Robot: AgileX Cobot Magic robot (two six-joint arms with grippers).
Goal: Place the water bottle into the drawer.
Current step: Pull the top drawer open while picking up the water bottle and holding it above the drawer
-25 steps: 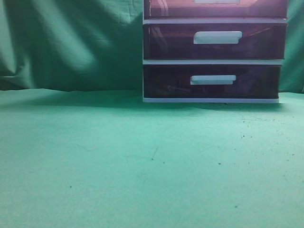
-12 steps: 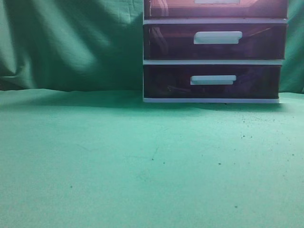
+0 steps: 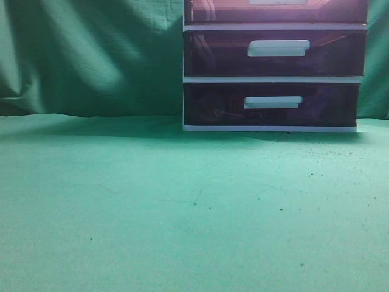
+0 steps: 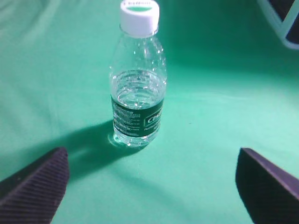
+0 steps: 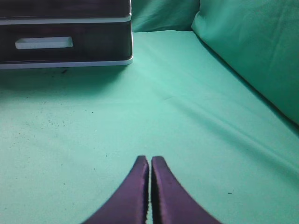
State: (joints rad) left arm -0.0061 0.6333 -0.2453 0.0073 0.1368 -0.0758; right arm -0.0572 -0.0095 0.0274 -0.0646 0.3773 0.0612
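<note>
A clear water bottle (image 4: pixel 137 88) with a white cap and dark green label stands upright on the green cloth in the left wrist view. My left gripper (image 4: pixel 152 161) is open wide, its fingers low at both sides, the bottle ahead of them and apart. The bottle and both grippers are out of the exterior view. The topmost drawer (image 3: pixel 276 11) of the white-framed unit shows only its lower part at the exterior view's top edge; it looks closed. My right gripper (image 5: pixel 150 161) is shut and empty above bare cloth.
Two like drawers (image 3: pixel 275 53) sit below the top one, each with a white bar handle; the lowest also shows in the right wrist view (image 5: pixel 65 44). A corner of the unit (image 4: pixel 282 21) shows at the left wrist view's top right. Green cloth (image 3: pixel 152 201) covers table and backdrop.
</note>
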